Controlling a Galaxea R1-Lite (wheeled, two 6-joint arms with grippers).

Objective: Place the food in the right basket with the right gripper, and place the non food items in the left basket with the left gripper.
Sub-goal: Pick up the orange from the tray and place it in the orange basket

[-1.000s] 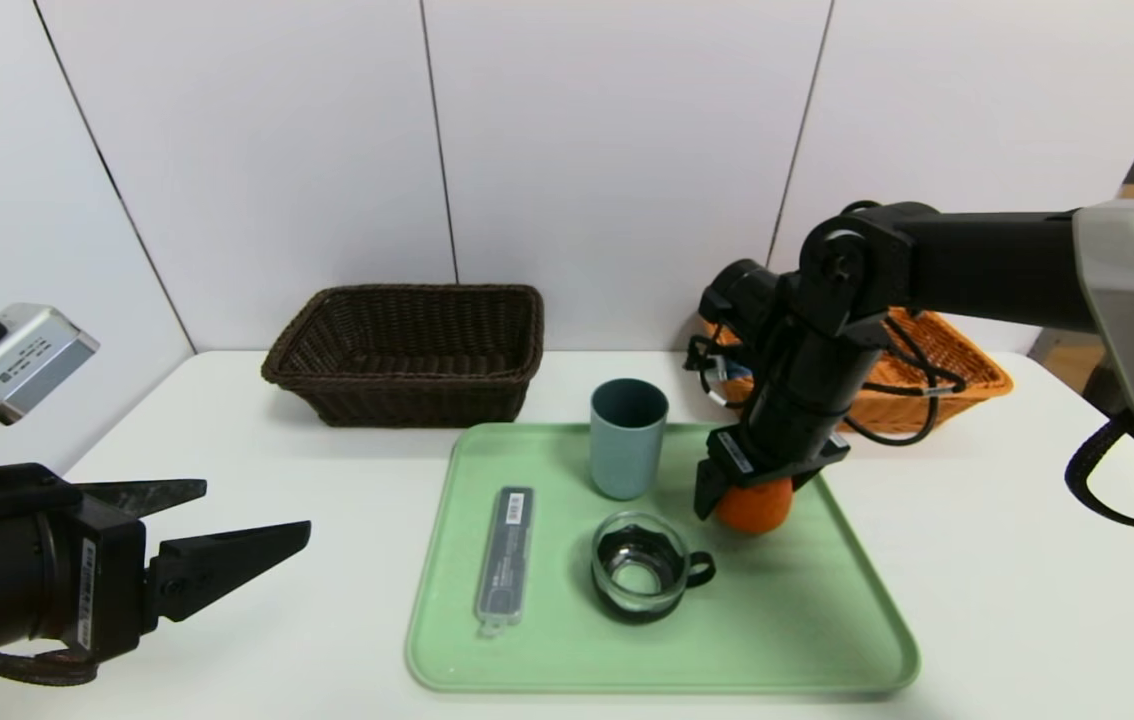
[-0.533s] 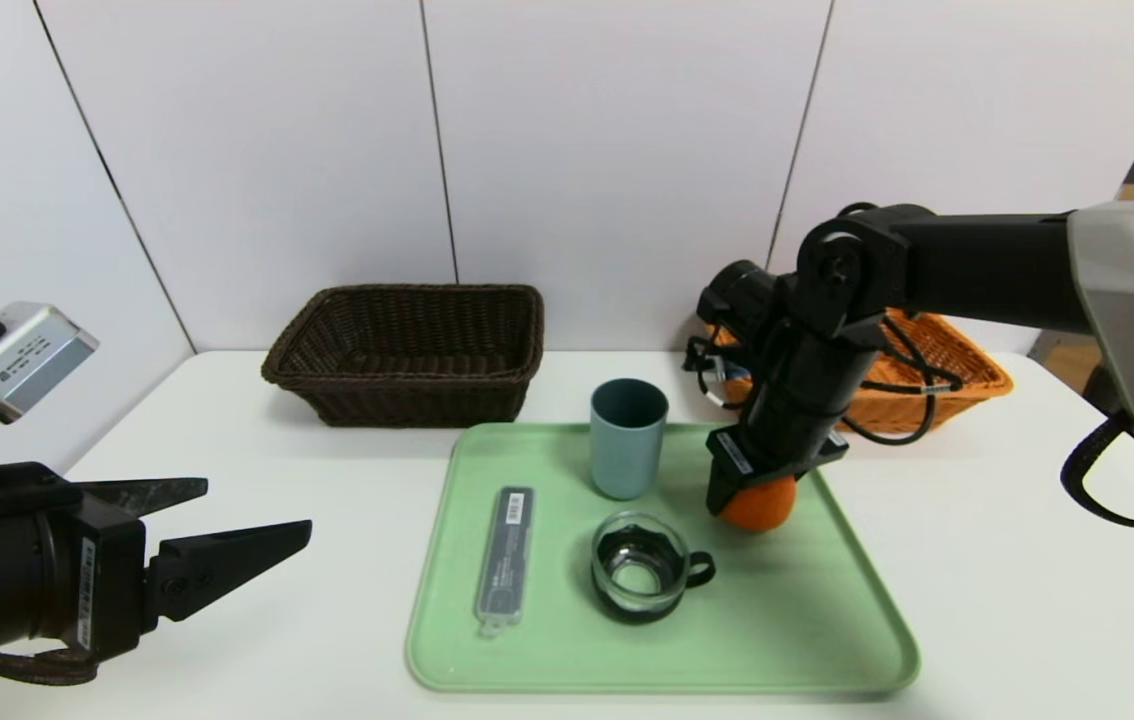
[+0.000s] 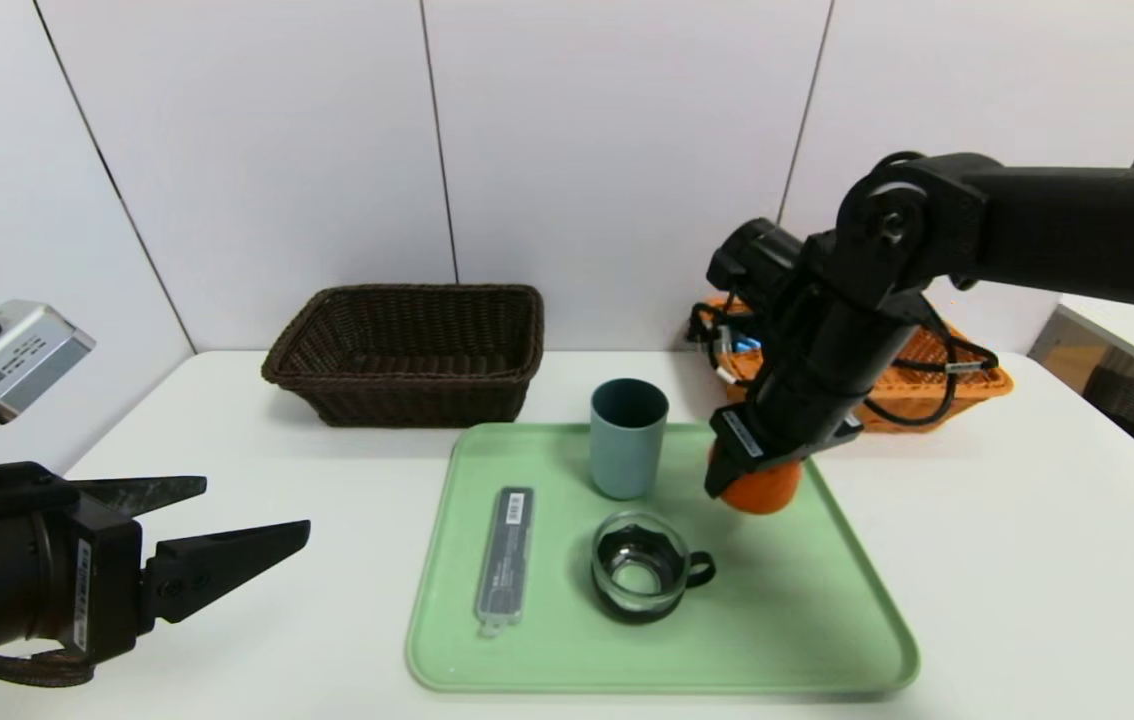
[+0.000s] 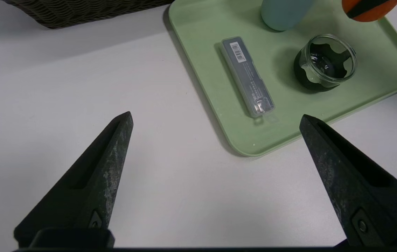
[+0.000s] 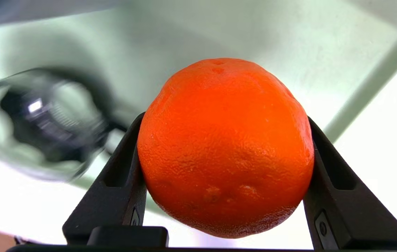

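Orange fruit, round and dimpled, is the one thing that has shifted since a second ago: then it sat low on the tray under the right arm, and now it hangs a little higher, clear of the tray floor, over the tray's far right part.

Going left to right: the black two-fingered left gripper hovers over the white table at the near left, its jaws spread wide with nothing between them, just as before. Behind it, at the far left of the table, the dark brown woven wicker basket stands where it stood.

The pale green plastic tray lies in the middle. On its left part lies the slim dark grey rectangular case with a label; at its far edge stands the tall blue-grey tumbler, upright; nearer the robot sits the small clear glass cup with a black handle. None of the three has moved.

Right of the tumbler, the black right gripper points steeply down with its tapered fingers clamped on either side of the fruit. Its arm now reaches in higher than before, still hiding part of the orange-tan woven wicker basket at the far right, behind the arm.
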